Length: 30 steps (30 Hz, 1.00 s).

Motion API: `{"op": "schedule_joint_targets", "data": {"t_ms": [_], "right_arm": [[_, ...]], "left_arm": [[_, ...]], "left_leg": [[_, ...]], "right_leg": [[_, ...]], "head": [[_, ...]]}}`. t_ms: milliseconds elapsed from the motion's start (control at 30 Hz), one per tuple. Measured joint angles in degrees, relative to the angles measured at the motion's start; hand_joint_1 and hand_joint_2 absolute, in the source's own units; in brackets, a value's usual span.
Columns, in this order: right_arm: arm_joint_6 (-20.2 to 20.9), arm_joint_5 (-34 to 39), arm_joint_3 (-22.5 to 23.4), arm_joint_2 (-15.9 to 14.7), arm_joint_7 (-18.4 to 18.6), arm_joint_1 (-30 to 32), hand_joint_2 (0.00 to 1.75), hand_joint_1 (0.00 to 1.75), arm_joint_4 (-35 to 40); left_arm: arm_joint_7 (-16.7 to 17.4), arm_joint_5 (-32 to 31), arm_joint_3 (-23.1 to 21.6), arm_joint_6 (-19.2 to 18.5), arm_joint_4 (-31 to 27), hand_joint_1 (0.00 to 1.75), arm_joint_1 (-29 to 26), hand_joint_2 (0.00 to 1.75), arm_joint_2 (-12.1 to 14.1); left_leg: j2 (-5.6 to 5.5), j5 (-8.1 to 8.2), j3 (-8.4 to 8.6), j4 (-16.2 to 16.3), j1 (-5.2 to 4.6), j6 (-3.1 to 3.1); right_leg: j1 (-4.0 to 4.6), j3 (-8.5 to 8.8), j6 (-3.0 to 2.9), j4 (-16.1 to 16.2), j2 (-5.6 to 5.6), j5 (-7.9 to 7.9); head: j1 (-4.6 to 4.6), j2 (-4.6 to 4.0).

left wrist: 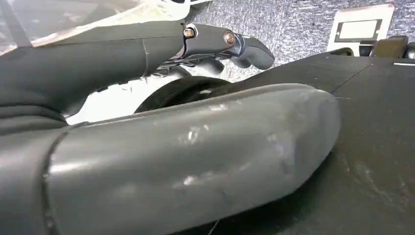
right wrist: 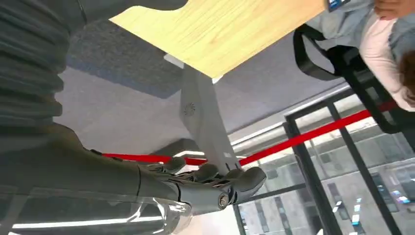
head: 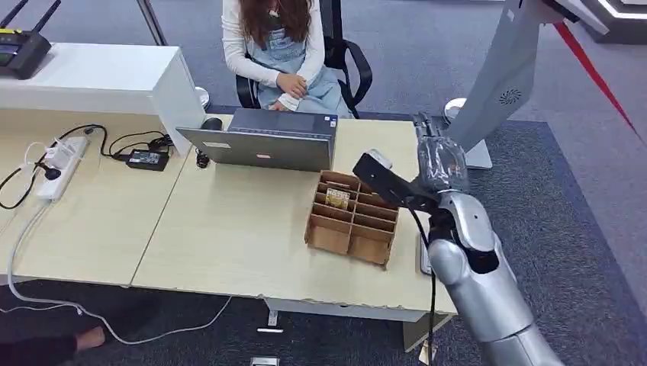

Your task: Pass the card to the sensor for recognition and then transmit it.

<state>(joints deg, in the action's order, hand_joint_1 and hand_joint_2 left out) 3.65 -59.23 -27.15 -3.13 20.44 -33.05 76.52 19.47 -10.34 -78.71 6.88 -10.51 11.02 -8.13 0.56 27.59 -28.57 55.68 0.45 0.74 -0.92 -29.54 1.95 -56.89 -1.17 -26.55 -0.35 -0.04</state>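
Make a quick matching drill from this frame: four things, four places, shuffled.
Things:
1. laptop
2. power strip
3. cardboard divider box
4. router

Places:
A. on the white cabinet, far left
B. in front of the seated person
C. left end of the desk, cables plugged in
D. just left of the right hand

Pairs: 1-B, 2-C, 3-D, 4-A

The head view looks steeply down on the tabletop (head: 229, 229) from above. The right wrist view, close behind its robot hand (right wrist: 215, 188), shares that tabletop's far corner.
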Motion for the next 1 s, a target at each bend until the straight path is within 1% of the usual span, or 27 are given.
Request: {"op": "schedule_joint_targets", "data": {"t_ms": [100,367,433,500,700,1000], "right_arm": [[0.7,0.5,-1.1,0.0,-0.2,0.1,1.75,0.00,0.2],[0.9,0.5,-3.6,0.4,-0.9,0.4,1.75,0.00,-0.4],[0.3,-0.3,-4.6,0.7,-1.7,0.4,1.75,0.00,-1.1],[-1.1,-1.7,-5.7,1.3,-2.3,0.4,1.75,0.00,-2.5],[-4.5,-3.5,-7.9,2.7,-3.0,0.1,1.75,0.00,-6.4],[-5.3,-3.5,-8.8,3.7,-3.0,-1.1,1.75,0.03,-10.8]], "left_arm": [[0.0,0.0,0.0,0.2,0.0,0.00,0.0,0.00,0.0],[-0.2,0.0,0.1,0.2,0.0,0.00,0.0,0.00,0.0],[-0.4,-0.2,0.1,0.2,0.0,0.00,0.0,0.00,0.0],[-0.5,-0.5,0.1,0.1,0.0,0.00,0.0,0.00,0.0],[-0.7,-0.8,0.1,-0.2,0.0,0.00,0.1,0.00,0.0],[-1.0,-0.9,0.1,-0.4,0.0,0.00,0.1,0.00,0.0]], "left_leg": [[-0.01,0.00,0.00,0.0,0.00,0.00],[-0.01,0.00,-0.02,0.0,0.00,0.00],[-0.01,0.00,-0.03,0.0,0.00,0.00],[-0.01,0.00,-0.02,0.0,0.00,0.00],[-0.01,0.00,-0.02,0.0,0.00,0.00],[-0.01,-0.01,-0.03,0.0,0.00,0.00]], "right_leg": [[0.00,0.01,0.00,0.0,0.00,0.00],[0.00,0.00,0.00,0.0,-0.01,0.00],[0.00,0.00,0.00,0.0,-0.01,0.00],[0.00,0.00,0.00,0.0,-0.01,0.00],[0.00,0.00,0.00,0.0,-0.01,0.00],[-0.01,-0.01,0.00,0.0,-0.01,0.00]], "head": [[0.00,0.00],[0.00,0.00],[0.00,0.00],[0.00,0.00],[0.00,0.00],[0.00,0.00]]}}
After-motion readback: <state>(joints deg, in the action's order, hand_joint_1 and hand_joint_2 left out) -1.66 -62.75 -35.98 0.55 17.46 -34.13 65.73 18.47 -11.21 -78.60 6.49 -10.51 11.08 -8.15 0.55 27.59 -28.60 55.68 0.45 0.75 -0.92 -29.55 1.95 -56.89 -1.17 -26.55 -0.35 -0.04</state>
